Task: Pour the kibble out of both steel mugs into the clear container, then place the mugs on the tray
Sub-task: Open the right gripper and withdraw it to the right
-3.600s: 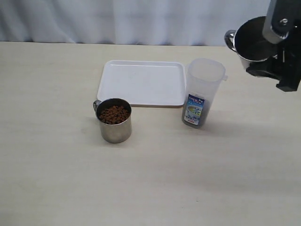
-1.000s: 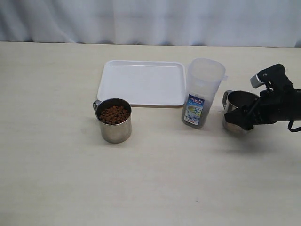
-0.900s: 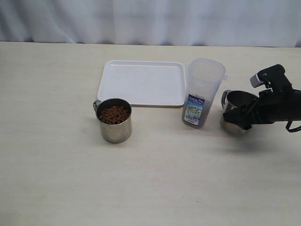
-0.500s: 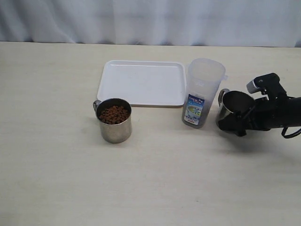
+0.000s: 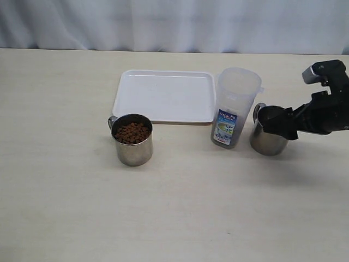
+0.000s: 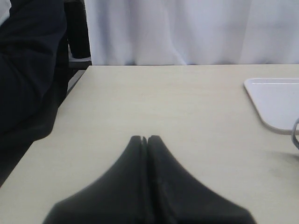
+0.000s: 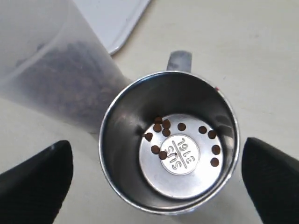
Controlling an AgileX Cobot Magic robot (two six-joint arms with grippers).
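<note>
**Right jaws spread wide around the nearly empty steel mug; left jaws pressed shut**

The right gripper (image 5: 279, 123) (image 7: 154, 181) reaches in low from the right of the exterior view with its jaws wide but not fully open, gripping nothing. The nearly empty steel mug (image 5: 267, 141) (image 7: 119, 154) stands upright on the table (image 5: 174, 207), directly between the two fingers. In the right wrist view, the finger on the container's side stands clear of the mug wall. The other finger sits just beside the rim, and whether it touches cannot be told.

About a dozen pellets of kibble (image 7: 161, 127) lie scattered on the mug's stamped base. The mug's loop handle (image 7: 179, 60) points toward the tray (image 5: 163, 95) (image 7: 112, 18).

The mug is just beside the clear container (image 5: 235, 98) (image 7: 51, 70), on its right in the exterior view, and off the tray. A dark layer of pellets (image 7: 70, 88) shows through the container's lower wall.

The full steel mug (image 5: 133, 148) stands on the table just in front of the tray's near left corner, heaped with brown pellets (image 5: 132, 132).

The left gripper (image 6: 145, 140) hovers over bare table well away from the mugs, its fingertips closed together on nothing. A corner of the tray (image 6: 275, 100) shows at the edge of its view.
</note>
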